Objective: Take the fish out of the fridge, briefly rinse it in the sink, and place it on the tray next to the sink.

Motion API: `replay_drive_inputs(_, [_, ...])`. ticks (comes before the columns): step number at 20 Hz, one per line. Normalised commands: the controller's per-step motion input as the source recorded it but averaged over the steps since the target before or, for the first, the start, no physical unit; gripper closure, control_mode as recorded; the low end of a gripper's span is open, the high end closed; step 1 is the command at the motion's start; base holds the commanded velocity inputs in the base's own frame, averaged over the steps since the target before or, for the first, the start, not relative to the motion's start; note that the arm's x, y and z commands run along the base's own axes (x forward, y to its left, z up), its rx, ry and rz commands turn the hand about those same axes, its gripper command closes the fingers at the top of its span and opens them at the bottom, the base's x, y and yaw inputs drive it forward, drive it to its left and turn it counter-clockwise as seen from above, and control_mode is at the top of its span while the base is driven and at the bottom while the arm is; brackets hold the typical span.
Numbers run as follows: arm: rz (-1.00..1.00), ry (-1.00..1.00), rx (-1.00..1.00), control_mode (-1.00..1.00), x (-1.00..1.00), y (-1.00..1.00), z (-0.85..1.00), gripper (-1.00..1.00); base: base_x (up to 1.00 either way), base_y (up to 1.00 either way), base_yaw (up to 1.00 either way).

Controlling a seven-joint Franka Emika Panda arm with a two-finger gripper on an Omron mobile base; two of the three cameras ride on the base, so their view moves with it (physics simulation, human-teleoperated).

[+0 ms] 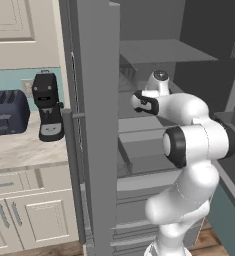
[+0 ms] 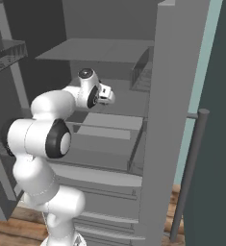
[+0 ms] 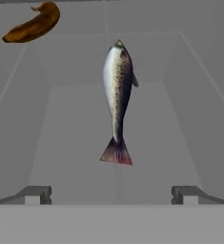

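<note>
Our gripper (image 3: 111,194) stands with its jaws spread as wide as they go and nothing between them. We see the fish (image 3: 117,97) straight ahead in the hand view, apart from the fingertips (image 3: 36,194), lying on a shelf of the fridge (image 1: 96,125), its long axis running away from us, tail nearest. A brown banana (image 3: 33,24) rests well off to one side; nothing blocks our reach.

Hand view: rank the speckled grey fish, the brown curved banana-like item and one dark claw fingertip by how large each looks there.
1. Speckled grey fish, longest, with a reddish tail.
2. Brown curved banana-like item, clearly shorter; it lies farther back, so it may look smaller than it is.
3. Dark claw fingertip, smallest.
</note>
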Motion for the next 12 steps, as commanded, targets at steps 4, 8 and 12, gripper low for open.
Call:
replay_drive_inputs(4, [0.02, 0.0, 0.0, -1.0, 0.26, -0.04, -0.12, -1.0, 0.0, 0.0, 0.0])
replay_drive_inputs(8, [0.01, 0.0, 0.0, -1.0, 0.38, 0.0, -0.11, -1.0, 0.0, 0.0, 0.0])
replay_drive_inputs(12, [0.01, 0.0, -0.01, -1.0, 0.32, -0.03, -0.13, -1.0, 0.0, 0.0, 0.0])
